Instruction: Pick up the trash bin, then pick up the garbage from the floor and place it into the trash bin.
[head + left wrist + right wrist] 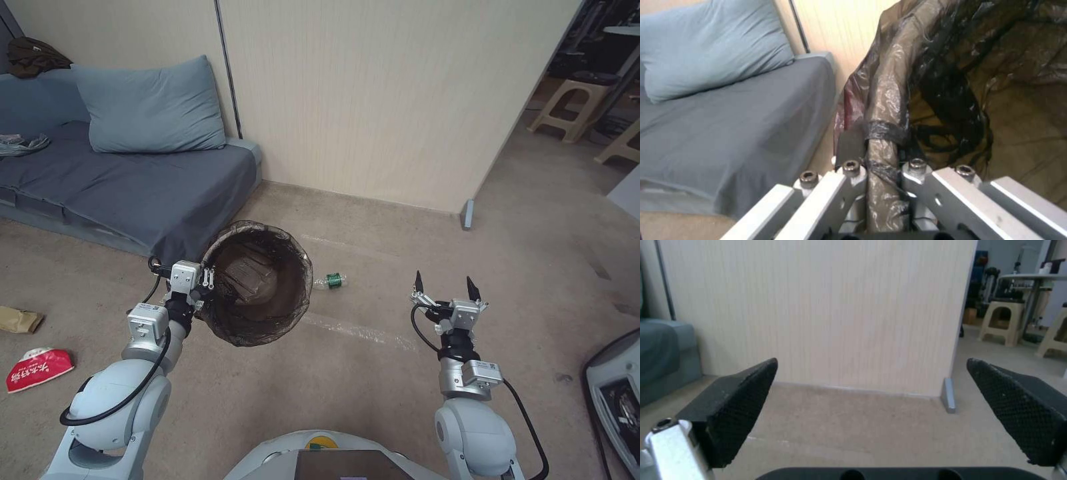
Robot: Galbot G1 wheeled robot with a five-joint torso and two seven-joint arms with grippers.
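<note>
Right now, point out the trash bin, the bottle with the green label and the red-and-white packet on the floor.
trash bin (235,335), head view, on the bag-covered near rim.
bottle (331,281), head view, on its green label.
red-and-white packet (39,369), head view, on the middle of its red face.

Clamped between the left gripper's silver jaws, the bin wears a dark brown see-through bag. Just beyond it lies a clear bottle with a green label. The right gripper's spread fingertips are black, cross-hatched.
</note>
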